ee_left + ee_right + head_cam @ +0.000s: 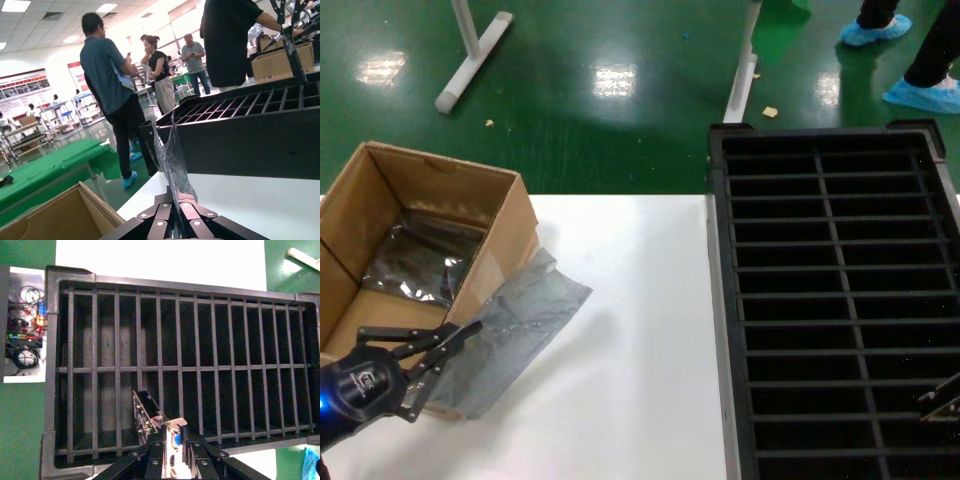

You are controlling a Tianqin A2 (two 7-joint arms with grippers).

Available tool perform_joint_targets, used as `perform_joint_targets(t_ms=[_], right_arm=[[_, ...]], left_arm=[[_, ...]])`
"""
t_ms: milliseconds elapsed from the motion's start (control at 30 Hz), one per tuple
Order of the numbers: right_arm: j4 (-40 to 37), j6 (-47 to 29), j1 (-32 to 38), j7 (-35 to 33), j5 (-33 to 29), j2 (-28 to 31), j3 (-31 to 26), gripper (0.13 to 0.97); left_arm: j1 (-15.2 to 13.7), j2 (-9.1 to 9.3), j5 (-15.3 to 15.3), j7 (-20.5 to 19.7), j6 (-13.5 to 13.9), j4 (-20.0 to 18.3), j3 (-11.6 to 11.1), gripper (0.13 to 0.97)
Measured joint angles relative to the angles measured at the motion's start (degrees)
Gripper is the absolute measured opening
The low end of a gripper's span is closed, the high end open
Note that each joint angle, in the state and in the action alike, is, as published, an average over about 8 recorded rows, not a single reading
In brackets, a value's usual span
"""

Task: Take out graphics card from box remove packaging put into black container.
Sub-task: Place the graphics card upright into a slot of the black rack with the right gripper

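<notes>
Head view: brown corrugated cardboard box [415, 235] open at the left of the white worktop [640, 330]. Left claw [448, 345] pinches the crinkly grey anti-static bag [515, 325], apparently empty. Right claw [172, 447] grips the dark graphics card [147, 420] by its silver bracket, above the ribbed black plastic container [840, 300]. Unpacking done; slotting remains.

Your left gripper [460, 335] sits at about 8 o'clock in the head view, fingers pinched together on the packaging [515, 325]. Your right gripper [172, 440], at 4 o'clock, clamps the graphics card [172, 437].
</notes>
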Motion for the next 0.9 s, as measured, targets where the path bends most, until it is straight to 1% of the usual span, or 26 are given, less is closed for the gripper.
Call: perform_joint_targets(t_ms=[300, 467, 633, 900], right_arm=[[0.0, 0.0, 12.0, 2.3, 5.0, 2.7, -9.9, 0.194], [0.0, 0.0, 14.6, 2.6, 7.4, 4.2, -12.3, 0.194], [0.0, 0.4, 11.0, 1.9, 7.8, 4.9, -9.5, 0.194], [0.0, 4.5, -1.1, -0.8, 5.7, 5.3, -1.3, 0.194]], left_arm=[[0.1, 0.29, 0.5, 0.1, 0.0, -0.3, 0.0, 0.142], [0.2, 0.48, 0.5, 0.3, 0.0, -0.5, 0.3, 0.142], [0.4, 0.58, 0.2, 0.3, 0.0, -0.8, 0.7, 0.142], [0.6, 0.47, -0.4, 0.4, 0.0, -1.1, 1.4, 0.142]])
